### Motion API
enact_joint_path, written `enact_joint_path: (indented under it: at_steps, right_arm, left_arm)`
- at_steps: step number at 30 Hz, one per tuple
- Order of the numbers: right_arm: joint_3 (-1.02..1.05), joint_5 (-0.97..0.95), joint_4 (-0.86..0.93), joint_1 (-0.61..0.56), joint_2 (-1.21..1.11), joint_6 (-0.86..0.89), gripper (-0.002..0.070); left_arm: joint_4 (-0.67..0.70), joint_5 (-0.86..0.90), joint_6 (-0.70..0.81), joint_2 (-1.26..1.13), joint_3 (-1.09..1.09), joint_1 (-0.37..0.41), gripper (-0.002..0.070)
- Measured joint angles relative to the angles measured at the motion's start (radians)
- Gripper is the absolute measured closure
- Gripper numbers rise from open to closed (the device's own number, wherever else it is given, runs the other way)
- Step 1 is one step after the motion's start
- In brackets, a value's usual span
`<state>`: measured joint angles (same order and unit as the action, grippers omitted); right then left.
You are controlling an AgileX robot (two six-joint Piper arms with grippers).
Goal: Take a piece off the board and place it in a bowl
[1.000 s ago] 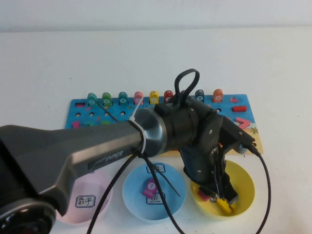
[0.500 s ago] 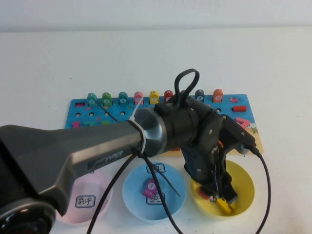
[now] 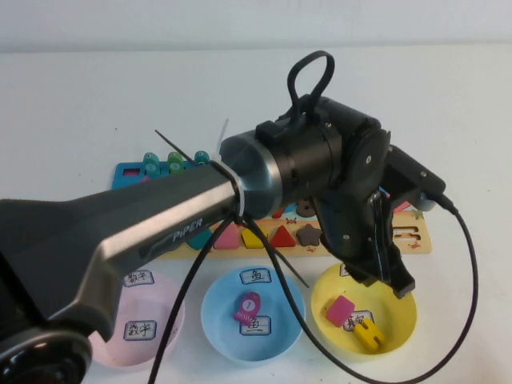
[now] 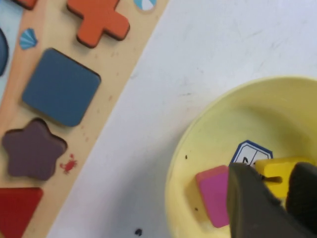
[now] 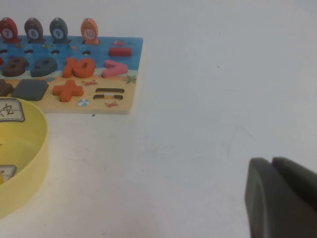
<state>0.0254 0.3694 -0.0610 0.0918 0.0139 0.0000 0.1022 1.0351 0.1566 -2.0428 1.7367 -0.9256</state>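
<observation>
The magenta-pink piece [image 3: 340, 310] lies flat inside the yellow bowl [image 3: 404, 316], beside a yellow block [image 3: 368, 338]. My left gripper [image 3: 396, 280] hangs just above the bowl's far rim, open and empty, apart from the piece. In the left wrist view the gripper [image 4: 271, 171] is over the bowl [image 4: 237, 109], with the piece [image 4: 213, 193] next to one finger. The board [image 3: 416, 240] lies behind the bowls, mostly hidden by my left arm. My right gripper [image 5: 271, 163] is shut and empty over bare table, right of the board [image 5: 124, 94] and the bowl [image 5: 29, 163].
A light blue bowl [image 3: 216, 316] holding a magenta fish piece [image 3: 248, 306] stands left of the yellow bowl. A pink bowl [image 3: 172, 320] is further left. White table stretches to the right of the board.
My left gripper has let go of the magenta piece, which now lies in the yellow bowl. The gripper has risen out of the bowl and moved back toward the board.
</observation>
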Motion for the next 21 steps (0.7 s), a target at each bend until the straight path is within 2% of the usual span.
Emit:
enact_joint_path:
  at_steps: [3,5,13,21]
  right_arm:
    - [0.0,0.0,0.0,0.0,0.0,0.0,0.0694]
    - [0.0,0.0,0.0,0.0,0.0,0.0,0.0694]
    - [0.0,0.0,0.0,0.0,0.0,0.0,0.0694]
    - [0.0,0.0,0.0,0.0,0.0,0.0,0.0694]
  left_arm:
    - [-0.033,0.033,0.012,0.004,0.035,0.0,0.0605]
    - [-0.069,0.047,0.003,0.023,0.033,0.0,0.0647]
    - [-0.187,-0.053,-0.049,0.27,-0.136,0.0,0.0676]
    - [-0.225,-0.146,-0.142,0.579,-0.403,0.0,0.0676]
